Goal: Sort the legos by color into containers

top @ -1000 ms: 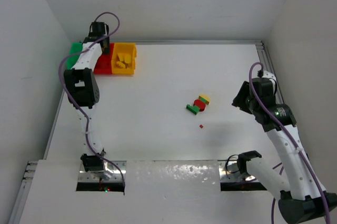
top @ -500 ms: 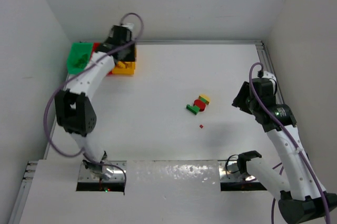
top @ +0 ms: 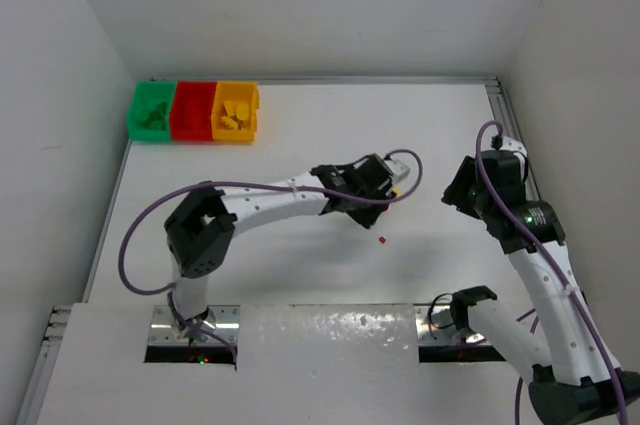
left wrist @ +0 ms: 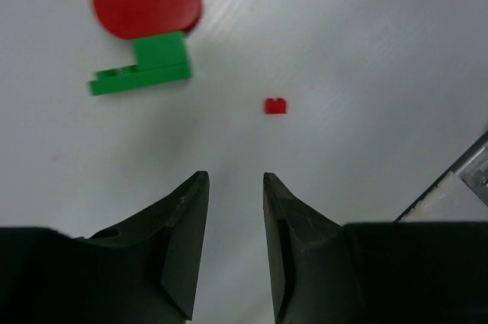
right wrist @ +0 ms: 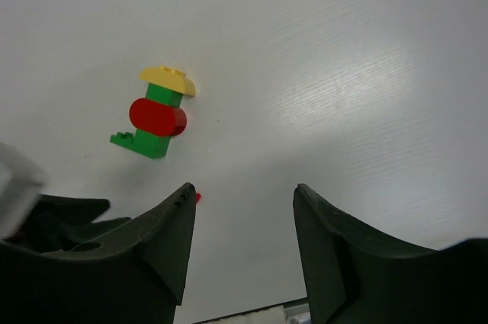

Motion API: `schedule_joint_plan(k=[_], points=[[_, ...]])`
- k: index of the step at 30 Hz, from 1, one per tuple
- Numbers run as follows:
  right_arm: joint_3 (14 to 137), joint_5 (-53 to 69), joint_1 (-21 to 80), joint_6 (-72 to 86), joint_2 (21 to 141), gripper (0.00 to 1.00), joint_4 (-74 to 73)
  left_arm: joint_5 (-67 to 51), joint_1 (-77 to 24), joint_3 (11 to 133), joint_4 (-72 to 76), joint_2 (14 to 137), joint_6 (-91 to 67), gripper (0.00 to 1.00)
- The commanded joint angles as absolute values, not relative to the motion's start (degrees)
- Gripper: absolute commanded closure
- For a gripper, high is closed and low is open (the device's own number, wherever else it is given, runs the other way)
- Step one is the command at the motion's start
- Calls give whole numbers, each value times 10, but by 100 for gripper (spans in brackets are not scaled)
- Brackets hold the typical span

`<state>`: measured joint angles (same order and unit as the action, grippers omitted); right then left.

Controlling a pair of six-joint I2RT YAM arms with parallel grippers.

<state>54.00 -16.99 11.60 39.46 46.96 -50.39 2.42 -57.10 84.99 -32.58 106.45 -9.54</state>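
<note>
The legos (right wrist: 158, 114), a green-red-yellow cluster, are seen on the table (top: 300, 135), a tiny red brick (left wrist: 275, 105) apart beside them. The left gripper (left wrist: 233, 178) is parted narrowly, empty, near that brick; the right gripper (right wrist: 244, 187) is spread, empty.

Looks like a robotics lab test cell, not home/shop. Plain white walls (top: 300, 5) boxing in a white table (top: 300, 265), alu rail (top: 497, 105) along the edge, left arm (top: 270, 200) + right arm (top: 540, 265) bolted at near side, purple cabling (top: 135, 240) left exposed.
</note>
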Motion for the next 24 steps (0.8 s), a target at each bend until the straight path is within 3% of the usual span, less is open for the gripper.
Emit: schedule_joint_plan(k=[1,9,24], points=[[543,-186,116,404,454,46,-516,6,-614,887,-300,1087,-105,67],[540,-183,117,403,453,46,-525,-3,-677,872,-231,1128,-98,44],[553,-188,117,391,440,46,-540,145,-679,918,-242,1219,-78,44]])
